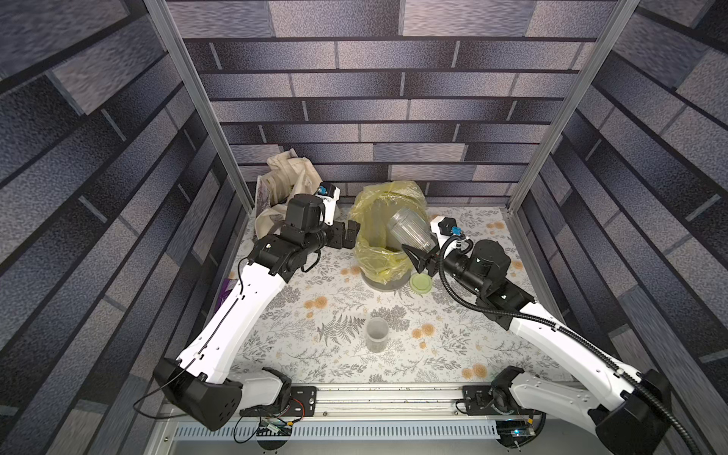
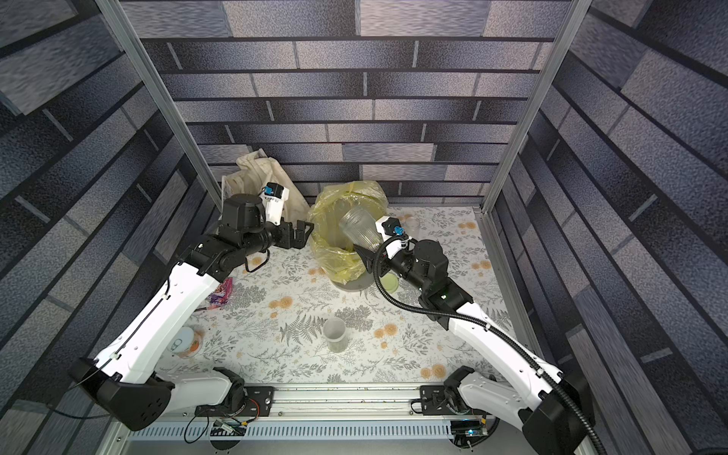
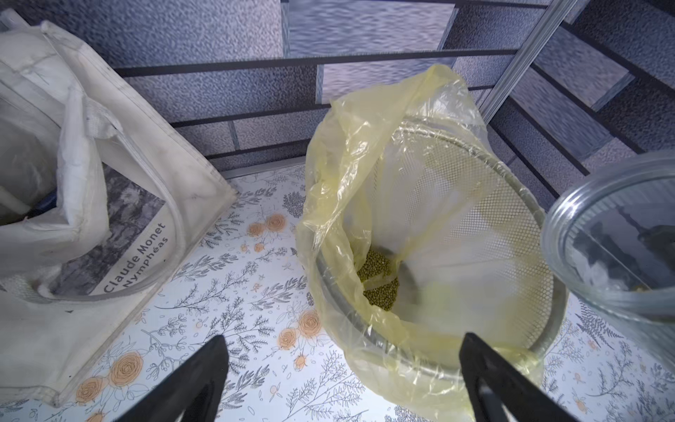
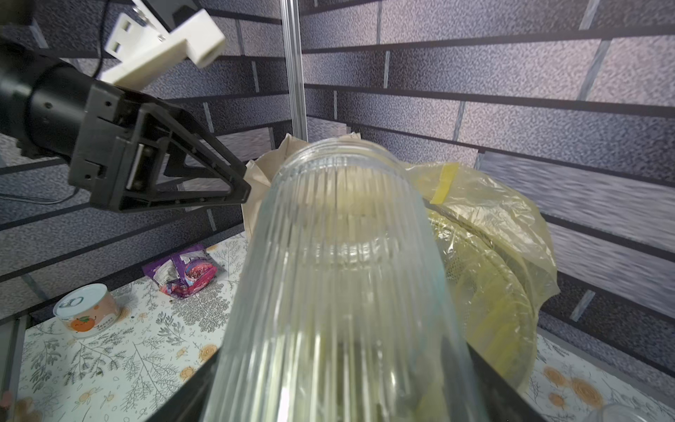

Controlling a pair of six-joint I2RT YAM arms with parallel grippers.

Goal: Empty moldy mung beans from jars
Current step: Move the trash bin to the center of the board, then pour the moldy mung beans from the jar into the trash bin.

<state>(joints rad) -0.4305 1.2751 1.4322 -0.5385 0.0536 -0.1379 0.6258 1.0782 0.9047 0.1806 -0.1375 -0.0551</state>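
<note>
In both top views the left gripper [image 1: 346, 236] stands spread and empty, just beside the crinkled yellow bag [image 1: 370, 205] lining the bin [image 1: 384, 285]. The right gripper [image 1: 423, 252] pinches the base end of a clear ribbed jar [image 1: 409, 232], which is tilted with its mouth away from the fingers and over the bin. Close beside that gripper a round lime lid [image 1: 421, 283] lies flat on the floral cloth [image 1: 315, 354]. Well in front of both grippers a short jar [image 2: 335, 335] stands upright, with something dull at its bottom.

In the left wrist view, tapered black fingers [image 3: 204, 376] are wide apart with nothing between them. Ahead of them the bin shows fine metal mesh under glossy film. The mung beans [image 3: 380, 279] lie in a small olive heap at its bottom. A limp cream tote [image 3: 91, 164] slumps nearby.

In the right wrist view, fingers [image 4: 489, 383] press on either side of the ribbed jar's fluted wall, whose threaded neck narrows at the far end. Whether grains remain inside, I cannot tell. A pull-tab tin [image 4: 87, 310] and a crumpled purple wrapper [image 4: 186, 270] rest on the cloth.
</note>
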